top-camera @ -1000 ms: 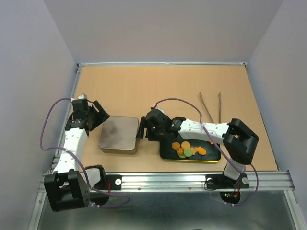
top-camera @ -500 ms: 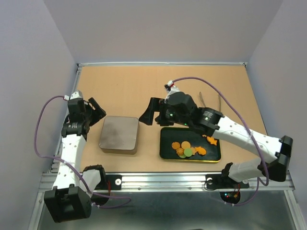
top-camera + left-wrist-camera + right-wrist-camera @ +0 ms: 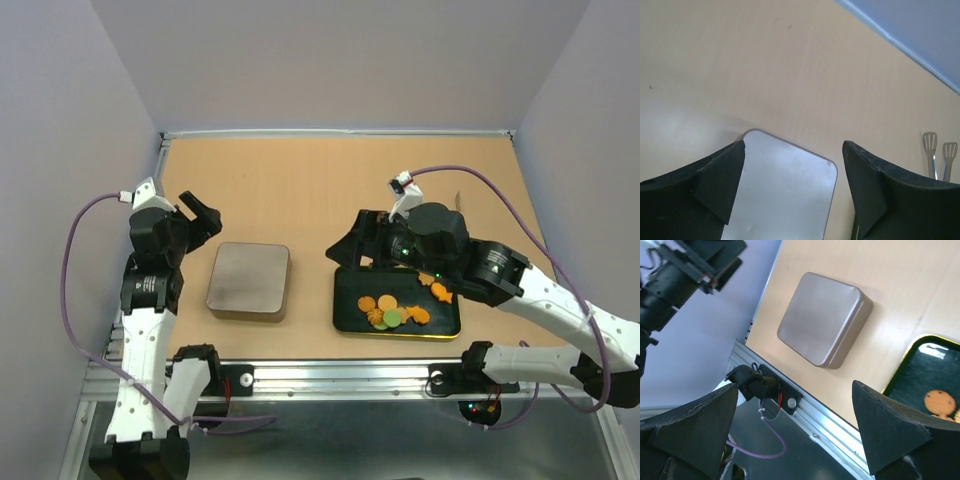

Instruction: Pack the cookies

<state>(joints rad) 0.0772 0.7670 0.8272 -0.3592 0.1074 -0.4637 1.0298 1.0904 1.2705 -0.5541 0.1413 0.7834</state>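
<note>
On the brown worktop [image 3: 300, 180] we see two big things side by side. To the right lies a black tray [image 3: 348, 300] with a yellow rim. Its long side runs from left to right. To its left, a little apart, sits a square gray tin [image 3: 249, 281] with round corners. We cannot tell if it is a whole box or only a lid.

The right gripper [image 3: 350, 240] hangs over the back left corner of the tray. Its jaws stand wide apart and hold nothing. The left gripper [image 3: 203, 225] hangs by the back left corner of the tin. It is spread wide too, with nothing in it.

Thin metal tongs [image 3: 938, 152] lie far back on the right side.

The cookies [image 3: 392, 312] are the smallest things. They all lie in the tray, most in a little bunch near its front edge, touching each other. From the right gripper they lie toward the near edge and a bit to the right. From the left gripper they are well apart, past the tin. So we think the right arm should reach for them.

Most cookies are round and orange or tan, and two are green. A few orange ones have odd shapes, and two lie apart at the right. They look flat and thin, so we think they will be hard to pinch.
</note>
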